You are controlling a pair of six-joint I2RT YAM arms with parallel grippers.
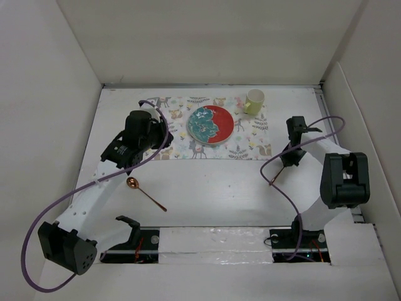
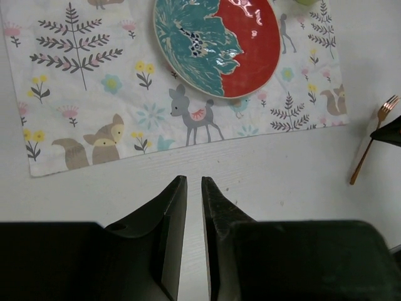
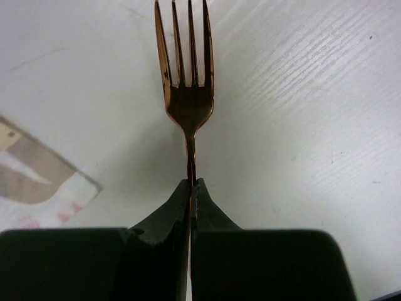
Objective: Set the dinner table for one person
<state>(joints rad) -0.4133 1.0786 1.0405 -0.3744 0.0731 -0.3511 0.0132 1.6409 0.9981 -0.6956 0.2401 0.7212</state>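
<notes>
The white dinner table [image 1: 219, 188] carries an animal-and-leaf placemat [image 1: 182, 149] with a teal-and-red plate [image 1: 211, 124] on it and a yellow-green cup [image 1: 254, 101] at its far right corner. A copper spoon [image 1: 145, 191] lies on the table, near and left of the mat. My left gripper [image 1: 165, 136] hovers at the mat's left near edge; in the left wrist view [image 2: 193, 180] its jaws are almost closed and empty. My right gripper [image 1: 290, 157] is shut on a copper fork [image 3: 188, 106], right of the mat, tines pointing away from the jaws.
White walls enclose the table on the left, back and right. Purple cables loop from both arms over the near part of the table. The left wrist view shows the placemat [image 2: 81, 94], the plate [image 2: 219, 44] and the fork [image 2: 369, 144].
</notes>
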